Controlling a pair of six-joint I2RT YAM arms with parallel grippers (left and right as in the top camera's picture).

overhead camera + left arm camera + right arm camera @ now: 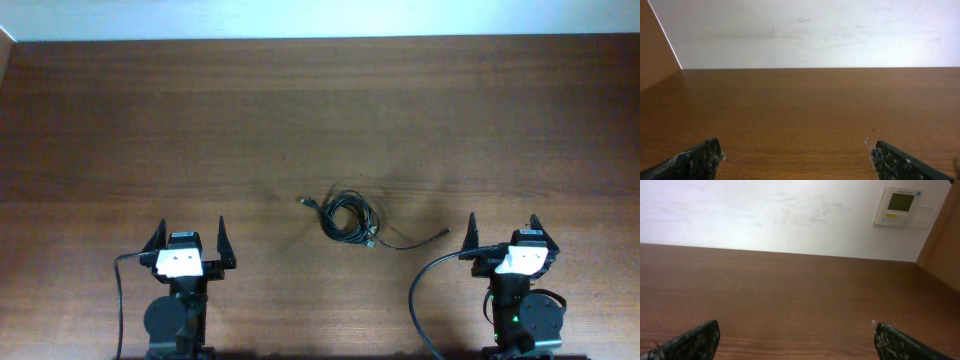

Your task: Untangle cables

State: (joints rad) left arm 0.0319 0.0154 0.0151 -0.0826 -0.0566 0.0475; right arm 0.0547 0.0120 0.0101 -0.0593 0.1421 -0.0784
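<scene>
I see the left gripper low on my left, near the front edge of the table, jaws released and spread wide, grasping nothing. The cables lie in a small tangled coil near the middle of the table. One plug pokes out to the upper left, and a loose tail trails right. The right gripper is spread just as wide and holds nothing, near that tail's end but not touching. Its wrist view catches a wall panel.

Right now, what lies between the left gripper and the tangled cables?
Nothing: the overhead view shows only bare table between the left gripper and the cables.
</scene>
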